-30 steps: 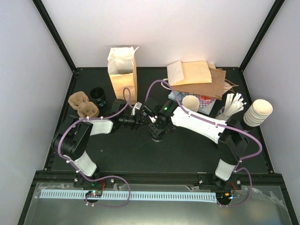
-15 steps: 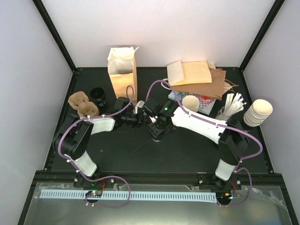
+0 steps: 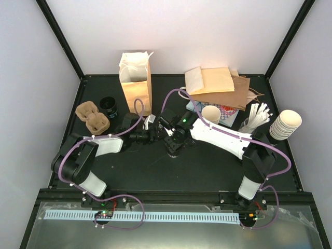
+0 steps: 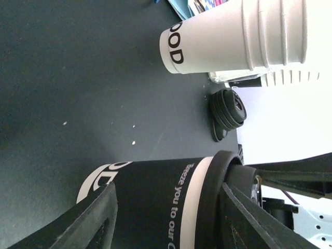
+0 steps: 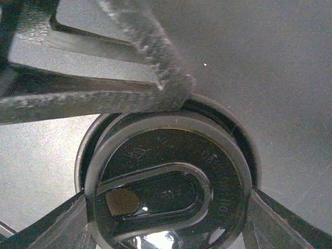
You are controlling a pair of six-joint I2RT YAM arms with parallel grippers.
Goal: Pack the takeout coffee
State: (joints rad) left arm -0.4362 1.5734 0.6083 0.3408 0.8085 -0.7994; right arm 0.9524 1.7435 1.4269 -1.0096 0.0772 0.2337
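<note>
The takeout coffee [image 4: 155,192], dark-printed with white lettering, is gripped at its black lid [image 5: 168,192] by the right jaws. The left jaws are part open.

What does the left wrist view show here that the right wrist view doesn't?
Only left wrist: the white-lettered side of the small paper cup with a black round plastic lid, and a stack of lidless cream paper cups beyond it. Only right wrist: the lid's top, with its oval recess and sip hole. Both: that cup, the black tabletop, and tool fingers either side of it.
</note>
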